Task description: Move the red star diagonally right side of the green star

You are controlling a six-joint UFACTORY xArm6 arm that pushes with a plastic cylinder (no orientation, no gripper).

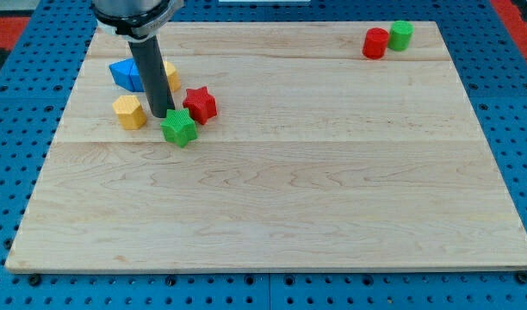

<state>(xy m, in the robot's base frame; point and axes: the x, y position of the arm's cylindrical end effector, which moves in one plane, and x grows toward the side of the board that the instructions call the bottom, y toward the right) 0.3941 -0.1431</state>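
Observation:
The red star (200,104) lies on the wooden board (272,189) at the upper left. The green star (178,127) lies just below and to the left of it, nearly touching. My tip (161,114) stands on the board at the green star's upper left edge, to the left of the red star. The rod rises toward the view's top and hides part of the blocks behind it.
A blue block (126,74) and a yellow block (170,77) sit behind the rod. A yellow hexagon block (129,112) lies left of the tip. A red cylinder (375,43) and a green cylinder (401,35) stand at the upper right.

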